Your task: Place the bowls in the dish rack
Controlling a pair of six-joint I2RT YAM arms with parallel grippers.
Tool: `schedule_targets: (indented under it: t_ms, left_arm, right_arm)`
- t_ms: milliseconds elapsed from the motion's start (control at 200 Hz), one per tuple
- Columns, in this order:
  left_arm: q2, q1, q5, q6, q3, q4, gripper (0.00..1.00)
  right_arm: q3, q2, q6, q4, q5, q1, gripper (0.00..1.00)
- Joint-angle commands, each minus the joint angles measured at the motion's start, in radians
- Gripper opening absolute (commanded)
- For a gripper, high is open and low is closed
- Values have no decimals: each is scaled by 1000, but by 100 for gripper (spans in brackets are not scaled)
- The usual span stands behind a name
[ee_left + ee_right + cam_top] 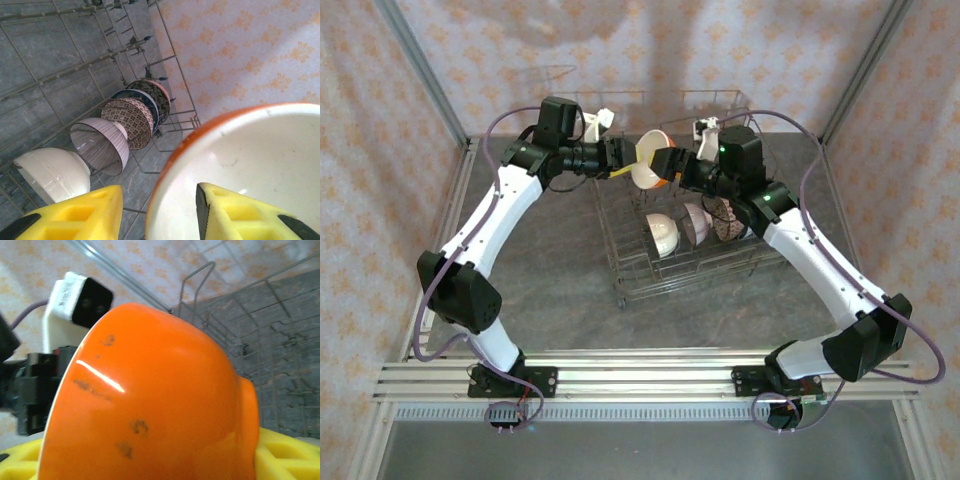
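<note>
Left claw (159, 197): jaws apart, straddling the rim of the orange bowl (150, 390). One yellow finger (240, 215) is inside the cream interior, the other outside with a visible gap to the wall, so it's not gripping.

Right claw (668, 168): on the bowl's orange outer side, with yellow fingers on either side of it in my right wrist view. I read that as clamped on the bowl and carrying it.

The bowl hangs on edge over the left half of the dish rack (632, 280).

Below it in the rack is a row of bowls on edge: white bowl (52, 172), striped bowl (100, 145), brown patterned bowl (131, 122), darker bowls (152, 100) behind. The rack sits on the grey table (550, 290).
</note>
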Motion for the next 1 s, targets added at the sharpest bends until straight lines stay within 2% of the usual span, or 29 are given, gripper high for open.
schedule_targets:
  t_ms: [0, 60, 130, 205, 355, 540, 741, 996]
  left_arm:
    - [7, -1, -53, 40, 67, -53, 49]
    - [4, -1, -100, 78, 93, -97, 53]
    - [-10, -1, -284, 138, 139, -210, 56]
    - [-39, -1, -428, 182, 160, -279, 61]
    - [-97, 6, -571, 228, 134, -307, 65]
    - [-141, 44, -595, 246, 37, -322, 66]
    - [-199, 96, -579, 244, -110, -307, 66]
    - [-213, 125, -571, 241, -188, -285, 66]
  right_arm:
    - [61, 25, -18, -16, 97, -34, 57]
    - [79, 47, -26, -43, 122, -57, 57]
    - [106, 76, -40, -68, 147, -87, 57]
    - [160, 124, -85, -119, 164, -115, 57]
    - [322, 247, -241, -269, 237, -133, 57]
    - [526, 416, -412, -401, 313, -139, 57]
    - [688, 564, -522, -499, 391, -140, 58]
    - [736, 651, -610, -526, 442, -140, 57]
